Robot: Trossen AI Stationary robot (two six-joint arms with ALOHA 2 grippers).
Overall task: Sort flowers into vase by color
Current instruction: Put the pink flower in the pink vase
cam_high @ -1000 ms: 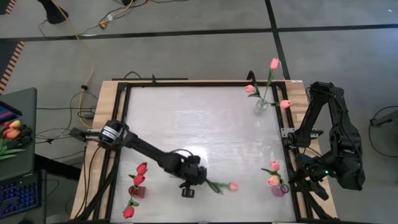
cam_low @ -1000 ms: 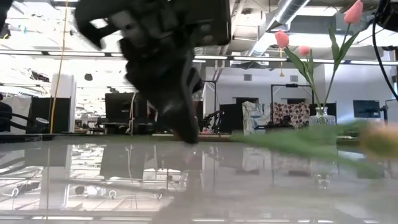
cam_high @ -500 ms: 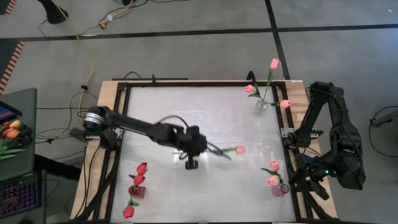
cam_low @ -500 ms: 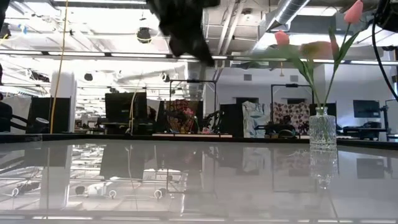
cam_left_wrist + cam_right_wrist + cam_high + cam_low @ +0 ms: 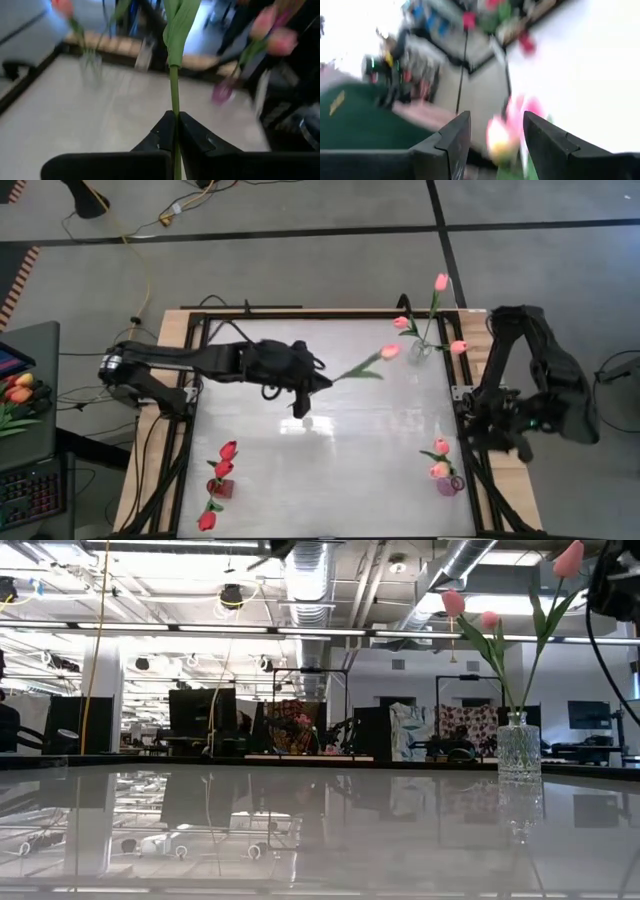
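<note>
My left gripper [image 5: 316, 383] hovers high over the middle of the table and is shut on a pink tulip [image 5: 390, 351]; its head points at the clear glass vase [image 5: 421, 350] in the far right corner. That vase holds three pink tulips [image 5: 453, 602]. A purple vase [image 5: 447, 485] at the near right holds two pale salmon-pink tulips [image 5: 441, 446]. A red vase [image 5: 220, 486] at the near left holds red tulips [image 5: 228, 450]. My right gripper [image 5: 495, 120] is open at the table's right edge [image 5: 492, 442], just behind the salmon-pink heads. My left gripper pinches the tulip's thin green stem [image 5: 174, 102] between its two shut fingers [image 5: 161, 132]. The stem runs straight on out past the fingertips, along the fingers. The flower is lifted clear of the table, its leaf [image 5: 180, 25] and head out ahead toward the clear vase.
The wooden table frame [image 5: 170, 380] and black rails border the white top. A bunch of orange-red tulips [image 5: 18, 390] lies on a side desk off the table's left. Cables trail on the floor beyond the far edge. The middle of the table top [image 5: 330, 460] is bare.
My left gripper has risen from the near middle of the table and swung toward the far edge, carrying the pink tulip. The flower now hangs in the air, its head close to the clear vase. My right arm has shifted a little toward the far edge.
</note>
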